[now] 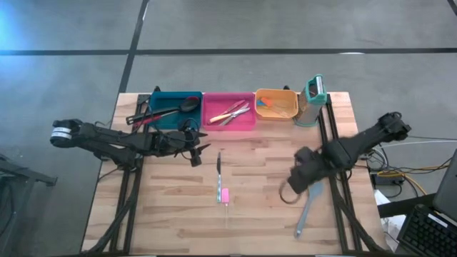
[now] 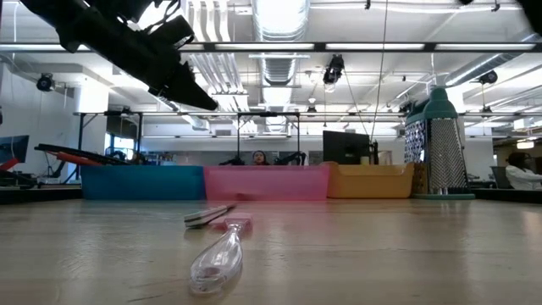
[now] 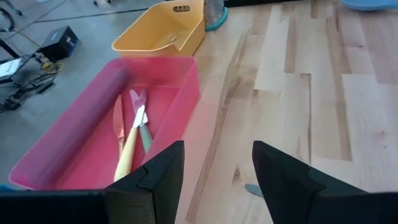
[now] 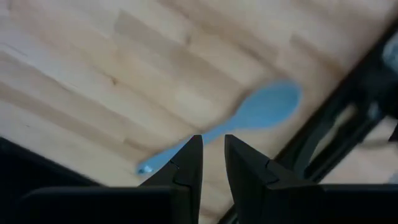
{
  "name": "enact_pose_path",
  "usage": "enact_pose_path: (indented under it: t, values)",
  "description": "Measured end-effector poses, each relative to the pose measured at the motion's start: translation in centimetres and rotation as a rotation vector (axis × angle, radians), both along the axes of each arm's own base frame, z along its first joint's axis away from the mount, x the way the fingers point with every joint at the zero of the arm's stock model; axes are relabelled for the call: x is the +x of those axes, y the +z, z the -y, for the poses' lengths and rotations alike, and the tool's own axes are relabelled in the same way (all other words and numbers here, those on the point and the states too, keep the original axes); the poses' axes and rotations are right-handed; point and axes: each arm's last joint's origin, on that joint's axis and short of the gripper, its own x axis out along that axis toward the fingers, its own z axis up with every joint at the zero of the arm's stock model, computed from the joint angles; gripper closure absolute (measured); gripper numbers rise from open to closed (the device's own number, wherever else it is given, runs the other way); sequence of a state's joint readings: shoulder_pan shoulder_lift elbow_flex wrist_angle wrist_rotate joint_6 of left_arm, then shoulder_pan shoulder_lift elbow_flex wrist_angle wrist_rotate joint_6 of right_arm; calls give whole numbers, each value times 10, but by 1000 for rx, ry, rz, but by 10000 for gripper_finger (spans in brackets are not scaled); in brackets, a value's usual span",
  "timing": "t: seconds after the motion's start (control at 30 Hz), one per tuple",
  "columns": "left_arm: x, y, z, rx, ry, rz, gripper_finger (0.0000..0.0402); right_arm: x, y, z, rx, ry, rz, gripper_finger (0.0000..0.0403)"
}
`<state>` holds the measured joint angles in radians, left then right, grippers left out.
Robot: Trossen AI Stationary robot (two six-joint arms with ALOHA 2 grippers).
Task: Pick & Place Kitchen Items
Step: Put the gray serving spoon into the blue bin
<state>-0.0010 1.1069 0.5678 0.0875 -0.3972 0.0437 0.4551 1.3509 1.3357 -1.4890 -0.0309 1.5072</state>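
On the pale plank-wood desk (image 1: 157, 214), the left end effector (image 3: 214, 171) hovers with its angular dark fingers spread apart and empty, by the glossy pink plastic bin (image 3: 81, 143) at the far edge. The right end effector (image 4: 211, 155), fingers nearly together and holding nothing, hangs over the grey spatula (image 4: 239, 118), smooth, rounded and slim-handled, near the right edge. A pale-handled knife (image 1: 221, 182) lies mid-desk.

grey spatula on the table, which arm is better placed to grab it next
Right. The right gripper hovers beside the grey spatula; the left gripper is across the table by the pink bin.
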Motion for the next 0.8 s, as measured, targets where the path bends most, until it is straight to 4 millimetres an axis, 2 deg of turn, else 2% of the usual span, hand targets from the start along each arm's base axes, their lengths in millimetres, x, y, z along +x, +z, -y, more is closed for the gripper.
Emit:
enact_pose_path:
  t: [0.23, 0.4, 0.63, 0.8]
  values:
    - [0, 0, 1, 5, -27, -8, 206, -27, -5, -50, 8, -230, -31, 318]
    - [0, 0, 0, 19, -33, -14, 206, -39, -14, -74, -24, -331, -63, 281]
    - [0, 0, 1, 13, -31, -14, 206, -33, -37, -91, -97, -395, -121, 229]
    - [0, -1, 1, 0, -28, -21, 206, -23, -54, -96, -157, -431, -154, 212]
